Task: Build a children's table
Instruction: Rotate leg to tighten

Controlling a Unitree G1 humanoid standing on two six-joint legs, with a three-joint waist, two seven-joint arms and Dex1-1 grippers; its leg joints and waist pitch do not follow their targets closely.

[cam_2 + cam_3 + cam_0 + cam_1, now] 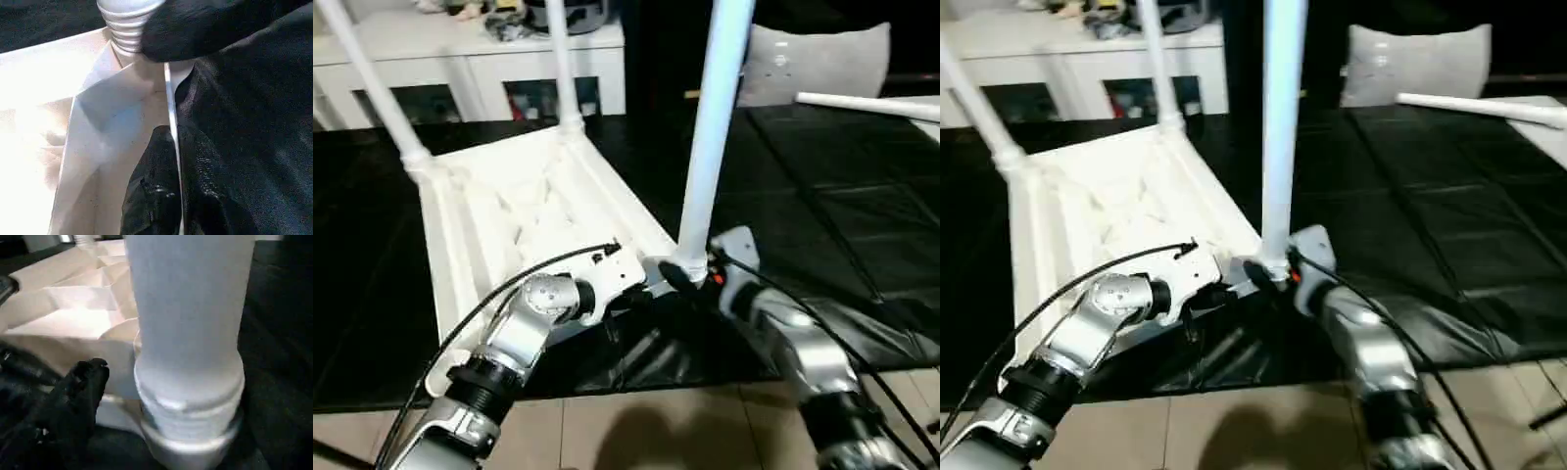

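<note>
Our silver forearms nearest. Left gripper [625,277]: two black fingers pinched shut on the near rim of the white plastic ribbed tabletop [524,211], upturned on the black work surface [822,196]. Right gripper [690,274]: cannot tell how wide, at the upright white tapered tube leg [713,127]'s base. Spare leg [867,105] lying at two o'clock

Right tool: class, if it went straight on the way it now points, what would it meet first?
Most likely the base of the near leg, which stands upright in the tabletop's corner socket directly ahead of the right tool. Exact depth is hard to judge.
</note>
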